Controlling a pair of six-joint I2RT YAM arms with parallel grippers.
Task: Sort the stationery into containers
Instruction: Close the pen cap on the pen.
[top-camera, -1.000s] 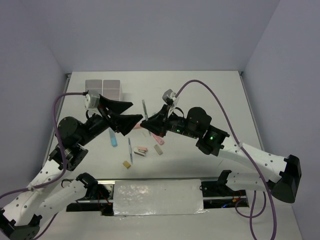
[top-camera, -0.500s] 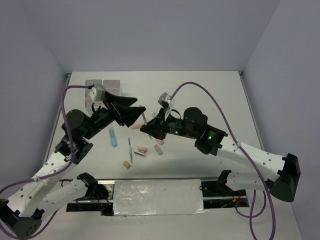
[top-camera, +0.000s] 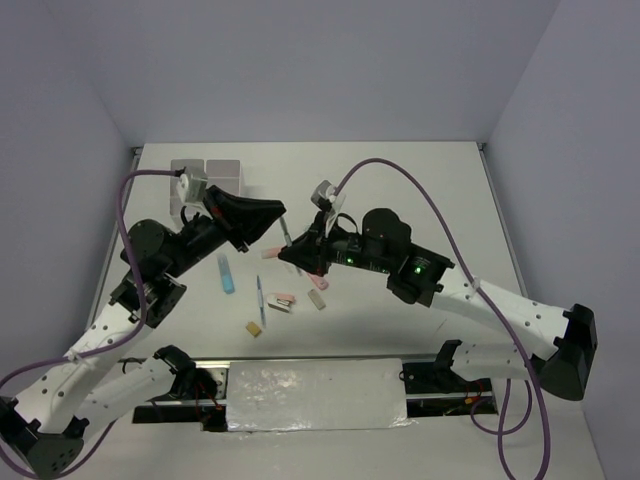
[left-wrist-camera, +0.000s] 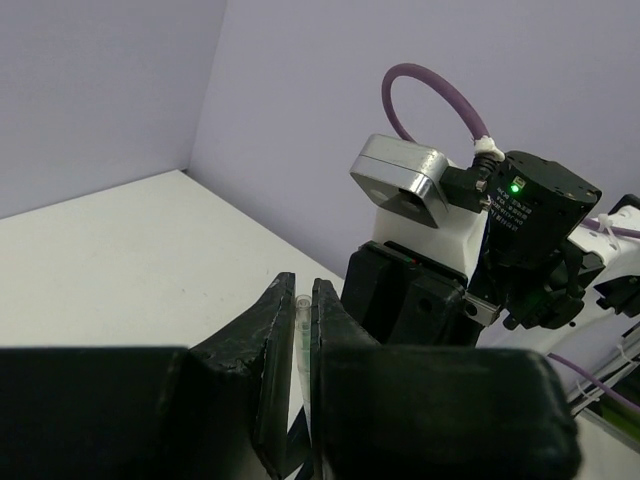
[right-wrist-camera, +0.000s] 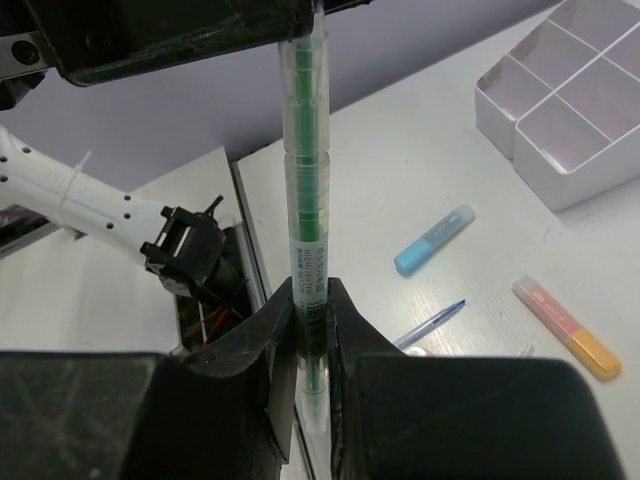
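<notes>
Right wrist view: a thin clear plastic pen with a green core (right-wrist-camera: 306, 190) hangs in mid-air. The right gripper (right-wrist-camera: 310, 303) pinches its lower barrel and the left gripper (left-wrist-camera: 298, 312) is closed on its top end. It looks light, stiff and slick, so mid-barrel is probably the best hold. The white divided plastic box (right-wrist-camera: 590, 110) lies well apart.

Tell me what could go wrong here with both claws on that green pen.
1. The left claw and right claw both clamp the green pen; if either arm pulls before the other releases, the thin barrel may bend or snap.
2. The left claw pinches only the pen's end, so it may slip and drop onto the table.
</notes>
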